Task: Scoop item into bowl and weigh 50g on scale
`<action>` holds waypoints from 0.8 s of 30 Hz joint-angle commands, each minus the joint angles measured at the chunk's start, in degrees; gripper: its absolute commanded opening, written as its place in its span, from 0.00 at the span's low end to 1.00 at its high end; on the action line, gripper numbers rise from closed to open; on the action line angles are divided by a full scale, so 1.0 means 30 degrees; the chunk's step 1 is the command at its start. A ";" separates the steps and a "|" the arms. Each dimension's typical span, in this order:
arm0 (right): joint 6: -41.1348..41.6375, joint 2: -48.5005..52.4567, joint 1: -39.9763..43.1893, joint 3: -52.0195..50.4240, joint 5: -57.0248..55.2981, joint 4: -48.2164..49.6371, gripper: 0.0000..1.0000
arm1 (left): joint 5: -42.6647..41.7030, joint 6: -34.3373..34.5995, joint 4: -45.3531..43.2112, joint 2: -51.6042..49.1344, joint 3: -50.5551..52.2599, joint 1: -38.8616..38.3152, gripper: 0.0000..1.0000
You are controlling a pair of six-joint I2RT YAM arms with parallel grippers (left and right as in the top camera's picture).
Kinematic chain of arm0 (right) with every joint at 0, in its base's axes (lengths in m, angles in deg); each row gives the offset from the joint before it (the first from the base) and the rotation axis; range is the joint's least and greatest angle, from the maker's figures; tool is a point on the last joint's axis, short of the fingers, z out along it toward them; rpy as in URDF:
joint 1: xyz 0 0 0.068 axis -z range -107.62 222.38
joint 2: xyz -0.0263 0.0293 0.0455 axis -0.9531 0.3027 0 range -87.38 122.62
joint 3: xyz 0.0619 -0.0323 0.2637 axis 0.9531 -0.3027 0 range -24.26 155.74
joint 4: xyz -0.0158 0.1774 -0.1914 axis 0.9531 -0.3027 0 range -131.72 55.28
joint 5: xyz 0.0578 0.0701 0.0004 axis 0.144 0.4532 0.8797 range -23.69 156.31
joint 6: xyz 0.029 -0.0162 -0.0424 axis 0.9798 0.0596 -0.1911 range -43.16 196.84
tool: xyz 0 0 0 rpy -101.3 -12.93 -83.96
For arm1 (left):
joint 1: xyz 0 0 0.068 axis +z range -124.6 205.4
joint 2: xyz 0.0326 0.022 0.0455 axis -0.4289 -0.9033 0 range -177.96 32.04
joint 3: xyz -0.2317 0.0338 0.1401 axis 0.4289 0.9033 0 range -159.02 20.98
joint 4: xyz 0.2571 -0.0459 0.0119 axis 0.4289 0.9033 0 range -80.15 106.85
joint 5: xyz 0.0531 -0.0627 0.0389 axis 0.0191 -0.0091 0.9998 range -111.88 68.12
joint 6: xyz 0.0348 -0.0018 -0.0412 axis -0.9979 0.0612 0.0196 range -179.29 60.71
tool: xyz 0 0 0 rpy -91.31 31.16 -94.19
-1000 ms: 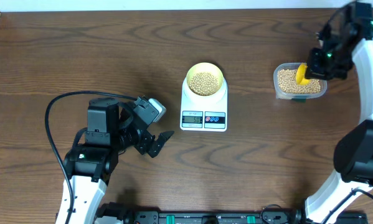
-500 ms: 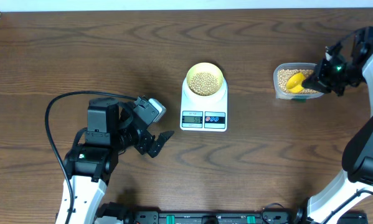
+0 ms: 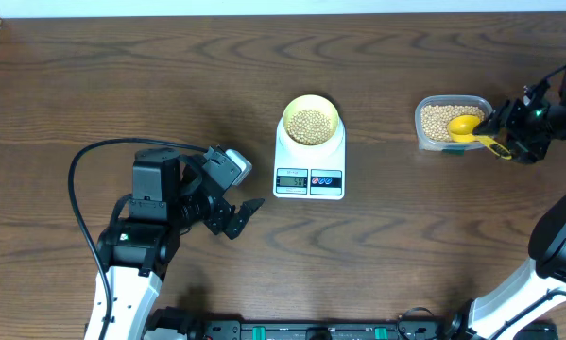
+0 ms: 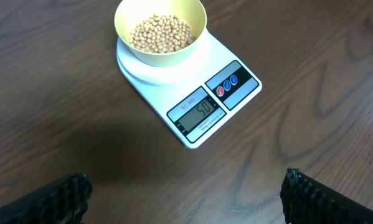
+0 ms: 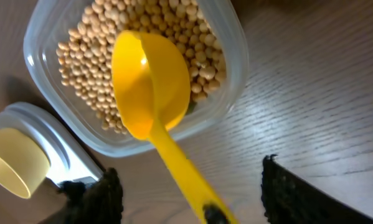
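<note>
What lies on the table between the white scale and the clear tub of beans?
Nothing: overhead, the tabletop between scale and tub is bare wood.

The dark wooden table (image 3: 122,85) bears the white scale (image 3: 309,182) and (well apart) a clear plastic tub (image 3: 420,124)

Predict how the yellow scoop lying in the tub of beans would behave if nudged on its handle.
The yellow scoop looks like rigid moulded plastic, so it would probably not bend. Its handle overhangs the clear tub's rim, so a downward push might lever the cup up. Resting on loose beans, it could also slide easily.
</note>
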 commanded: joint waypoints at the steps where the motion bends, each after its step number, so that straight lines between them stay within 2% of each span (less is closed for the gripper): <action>1: 0.0124 -0.0131 -0.0153 -0.0109 -0.0022 -0.0561 0.74 | -0.0255 -0.0124 -0.0029 -0.0036 -0.0197 0.0117 0.99; 3: 0.0117 -0.0131 -0.0255 -0.0109 -0.0036 -0.1290 0.80 | -0.0255 -0.0124 -0.0029 -0.0036 -0.0197 0.0117 0.99; 4: 0.0117 -0.0131 -0.0270 -0.0109 -0.0138 -0.1727 0.87 | -0.0255 -0.0124 -0.0029 -0.0036 -0.0197 0.0117 0.99; 5: 0.0124 -0.0131 -0.0262 -0.0109 -0.0678 -0.2273 0.99 | -0.0255 -0.0124 -0.0029 -0.0036 -0.0197 0.0117 0.99; 10: 0.1938 -0.0146 -0.0233 -0.0102 -0.4947 -0.4728 0.99 | -0.0262 -0.0124 -0.0029 -0.0036 -0.0197 0.0117 0.99; 18: 0.2492 -0.1107 -0.0255 0.0058 -0.4860 -0.4983 0.99 | -0.0255 -0.0124 -0.0029 -0.0036 -0.0197 0.0117 0.99; 24: 0.2484 -0.3570 -0.0248 0.0401 -0.4714 -0.3257 0.99 | -0.0255 -0.0124 -0.0029 -0.0036 -0.0197 0.0117 0.99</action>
